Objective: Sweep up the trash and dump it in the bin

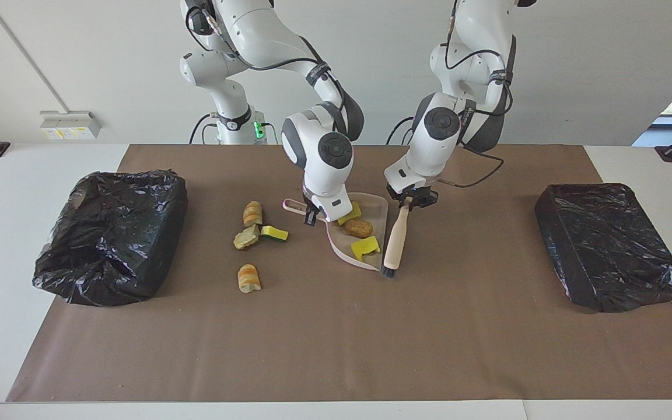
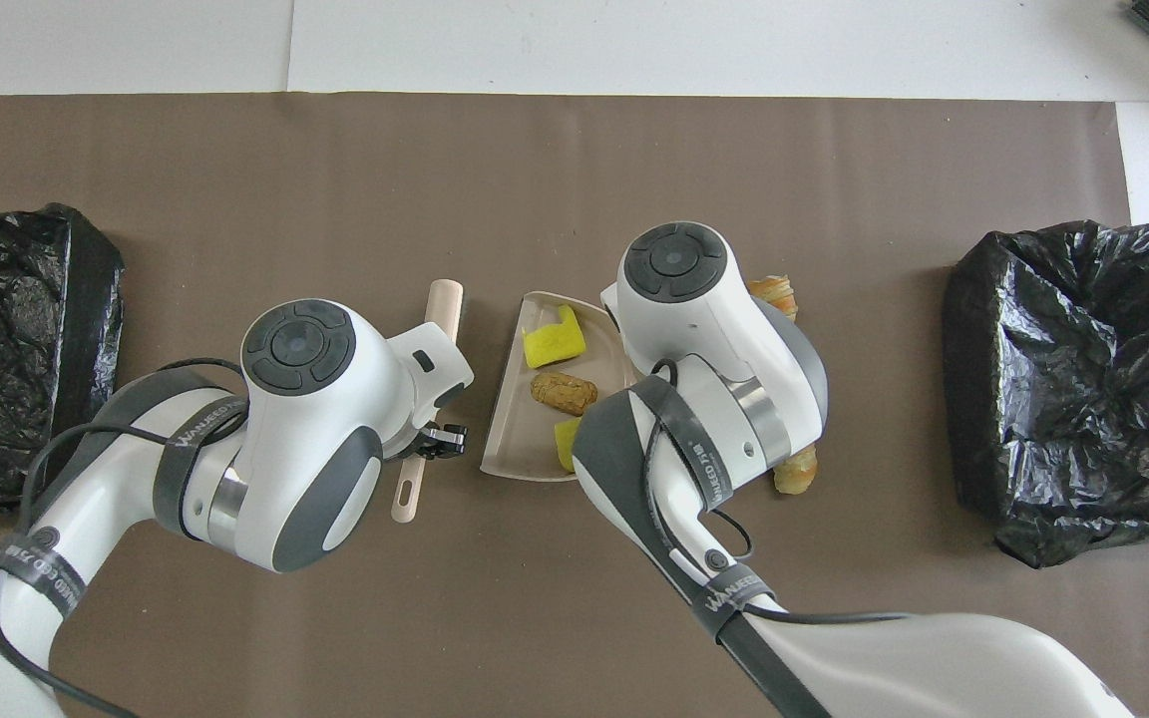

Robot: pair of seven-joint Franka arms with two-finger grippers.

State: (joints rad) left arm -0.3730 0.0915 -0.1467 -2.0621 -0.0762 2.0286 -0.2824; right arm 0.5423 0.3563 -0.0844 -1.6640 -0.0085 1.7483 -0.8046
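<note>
text: "WANEED" (partly legible) | on: dark band point(image 2: 191, 454) of left arm, band point(image 2: 724, 598) of right arm

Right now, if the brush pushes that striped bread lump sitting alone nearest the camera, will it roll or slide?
The striped bread lump looks rounded and ridged, so it would probably tumble rather than slide cleanly. It seems light, likely foam, so the brush could flick it off course.

I see matt brown paper point(image 1: 336, 338) covering the smooth white table point(image 1: 21, 175). Both bins point(image 1: 111, 236) are lined in crinkled, glossy black plastic. The dustpan point(image 2: 513, 439) looks like smooth pale plastic, the brush handle point(image 1: 396, 236) like plain unvarnished wood, the yellow scraps point(image 2: 553, 344) like porous foam; the arm shells point(image 2: 335, 419) are glossy white plastic.
</note>
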